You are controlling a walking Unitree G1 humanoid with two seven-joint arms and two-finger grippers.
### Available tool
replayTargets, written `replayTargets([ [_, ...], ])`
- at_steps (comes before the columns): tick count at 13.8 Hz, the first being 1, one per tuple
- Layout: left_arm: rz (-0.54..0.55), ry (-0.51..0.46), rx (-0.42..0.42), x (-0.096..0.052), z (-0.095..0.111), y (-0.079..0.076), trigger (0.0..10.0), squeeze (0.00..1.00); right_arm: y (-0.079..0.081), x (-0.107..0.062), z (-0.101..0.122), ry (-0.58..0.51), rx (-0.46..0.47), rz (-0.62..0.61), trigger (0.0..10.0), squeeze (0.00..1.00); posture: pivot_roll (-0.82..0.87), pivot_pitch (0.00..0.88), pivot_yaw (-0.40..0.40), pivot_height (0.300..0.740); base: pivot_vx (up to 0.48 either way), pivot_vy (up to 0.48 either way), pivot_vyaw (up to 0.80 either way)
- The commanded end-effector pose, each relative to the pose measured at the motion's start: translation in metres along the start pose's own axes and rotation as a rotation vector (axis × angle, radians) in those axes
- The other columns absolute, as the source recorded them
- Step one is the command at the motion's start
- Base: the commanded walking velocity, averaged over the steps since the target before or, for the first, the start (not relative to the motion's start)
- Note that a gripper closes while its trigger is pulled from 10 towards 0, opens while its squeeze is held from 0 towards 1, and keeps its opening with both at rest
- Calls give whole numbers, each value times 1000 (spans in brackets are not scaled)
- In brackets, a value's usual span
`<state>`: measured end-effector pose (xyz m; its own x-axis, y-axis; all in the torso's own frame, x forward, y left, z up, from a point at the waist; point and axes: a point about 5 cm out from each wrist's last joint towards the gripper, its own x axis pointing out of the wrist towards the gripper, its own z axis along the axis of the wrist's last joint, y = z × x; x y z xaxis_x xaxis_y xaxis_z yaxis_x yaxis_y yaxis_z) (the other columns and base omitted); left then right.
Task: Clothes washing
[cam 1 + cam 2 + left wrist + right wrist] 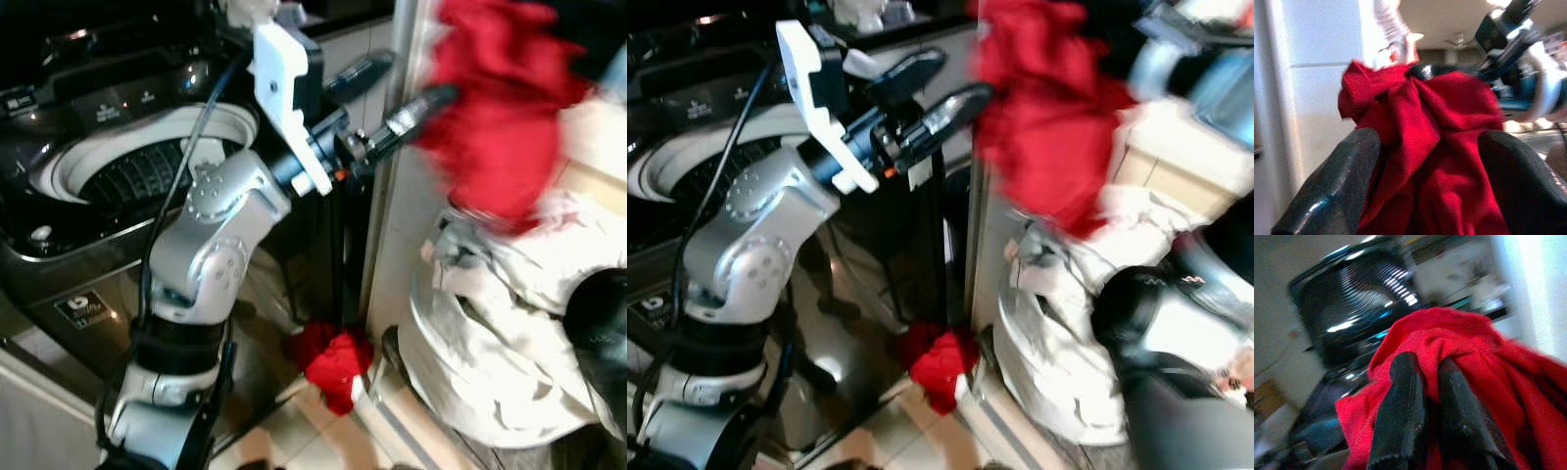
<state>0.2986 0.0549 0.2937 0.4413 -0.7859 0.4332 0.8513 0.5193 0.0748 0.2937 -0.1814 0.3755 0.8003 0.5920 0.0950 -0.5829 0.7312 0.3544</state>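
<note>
The right pincer (1420,396) has its two black fingers pressed together on a bunched red garment (505,117), which hangs blurred in the air at the right of the scene, above a white laundry bag (490,333) heaped with pale clothes. The left pincer (1425,181) reaches toward the same garment from the left, its fingers (1332,191) spread with the red cloth lying between them. Further left stands the open top-loading washing machine (118,157), and a second red cloth (333,357) lies on the floor near the bag's base.
</note>
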Motion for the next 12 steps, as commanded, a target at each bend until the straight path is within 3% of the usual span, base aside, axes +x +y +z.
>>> replayTargets([
  [1, 10, 9, 37, 2, 1, 2, 10000, 1000, 11, 8, 0, 2, 2, 48, 0, 0, -91, 0, 43, 740, 0, 0, 0],
  [3, 17, 47, 50, 2, -8, 1, 10000, 1000, 27, 25, -9, 0, 65, 135, 0, 0, -86, 0, 41, 740, 0, 0, 0],
  [4, -32, 29, -5, 3, -11, -5, 10000, 1000, 35, 30, -15, 3, 86, 172, 0, 0, -87, 0, 42, 740, 0, 0, 0],
  [5, -66, 27, -37, 3, -14, -10, 10000, 643, 38, 33, -18, 4, 100, 184, 0, 0, -87, 0, 42, 740, 0, 0, 0],
  [6, -19, 69, -9, 3, -22, -6, 5647, 82, 41, 34, -20, -3, 109, 193, 0, 0, -94, 0, 48, 740, 0, 0, 0],
  [7, 73, 89, 11, 2, -25, 5, 0, 0, 43, 34, -20, -10, 116, 203, 0, 0, -94, 0, 49, 740, 0, 0, 0],
  [10, 231, 76, 56, -2, -21, 27, 0, 0, 44, 34, -21, -18, 118, 190, 0, 0, -98, 0, 54, 740, 0, 0, 0],
  [12, 260, 58, 64, -2, -19, 31, 0, 0, 43, 33, -22, -18, 118, 179, 0, 0, -93, 0, 50, 740, 0, 0, 0],
])
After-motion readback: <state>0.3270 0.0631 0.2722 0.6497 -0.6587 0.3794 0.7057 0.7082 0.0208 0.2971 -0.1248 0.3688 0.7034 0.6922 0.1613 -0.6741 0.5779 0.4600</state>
